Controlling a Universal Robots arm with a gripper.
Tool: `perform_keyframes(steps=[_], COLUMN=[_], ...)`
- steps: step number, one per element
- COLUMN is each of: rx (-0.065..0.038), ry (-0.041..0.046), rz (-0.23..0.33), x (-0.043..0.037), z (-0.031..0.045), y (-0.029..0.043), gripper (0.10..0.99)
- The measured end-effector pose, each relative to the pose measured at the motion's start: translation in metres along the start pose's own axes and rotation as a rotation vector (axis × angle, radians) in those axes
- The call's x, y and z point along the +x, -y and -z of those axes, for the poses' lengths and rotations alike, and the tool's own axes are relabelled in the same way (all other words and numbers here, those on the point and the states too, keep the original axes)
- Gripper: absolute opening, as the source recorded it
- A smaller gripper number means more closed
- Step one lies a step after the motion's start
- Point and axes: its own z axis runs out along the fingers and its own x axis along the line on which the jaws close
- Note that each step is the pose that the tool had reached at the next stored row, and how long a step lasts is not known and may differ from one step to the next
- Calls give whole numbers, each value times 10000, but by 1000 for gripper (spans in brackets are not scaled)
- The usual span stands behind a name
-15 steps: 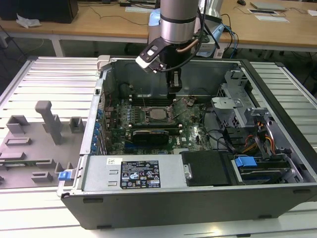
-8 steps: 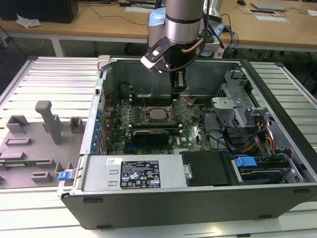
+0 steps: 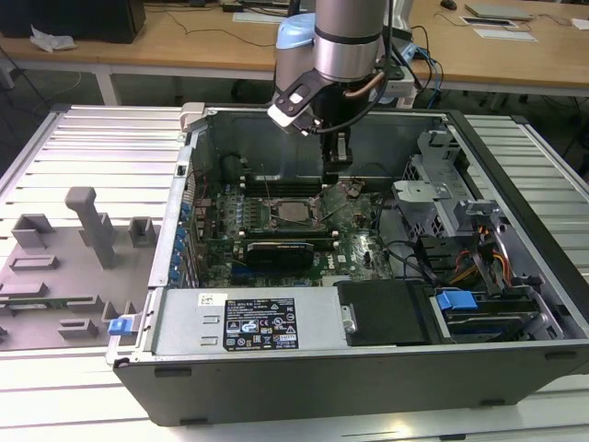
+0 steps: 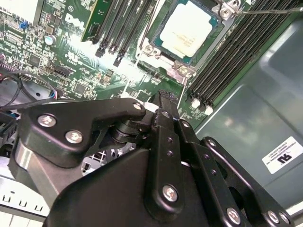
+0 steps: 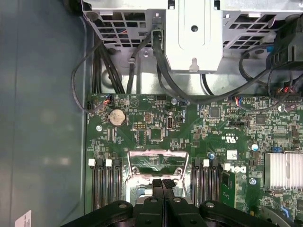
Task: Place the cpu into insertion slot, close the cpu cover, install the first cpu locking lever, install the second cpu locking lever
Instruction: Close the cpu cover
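**Status: cpu seated, cover raised**

The cpu (image 4: pixel 191 28) lies flat in the insertion slot (image 4: pixel 169 52) with its silver face up. In the exterior view it sits at the centre of the frame, ringed by the green circuit board (image 5: pixel 156 123) inside the open computer case (image 3: pixel 276 387).

The cpu cover (image 5: pixel 158 154) is not closed. It stands tilted up from the slot's edge on the exterior view's right, and in the first wrist view the board shows through its square window.

The gripper (image 5: pixel 163 185) hangs from the arm (image 3: pixel 345 37) in the upper centre of the exterior view. It points down, just beside the raised cover. Its fingers (image 5: pixel 157 187) are pressed together with no gap between them. They do not pinch the cover's edge.

In the second wrist view, a thin metal rod (image 4: pixel 265 8) runs past one corner of the slot.
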Motion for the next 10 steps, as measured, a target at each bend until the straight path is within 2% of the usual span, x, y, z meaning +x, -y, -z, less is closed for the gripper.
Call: perform_keyframes(steps=[6,10], rx=[9,22], ry=[0,-2], rz=[-1,-1], x=[0,-1], z=[-3,-7], y=[-56,-129], gripper=[106,106])
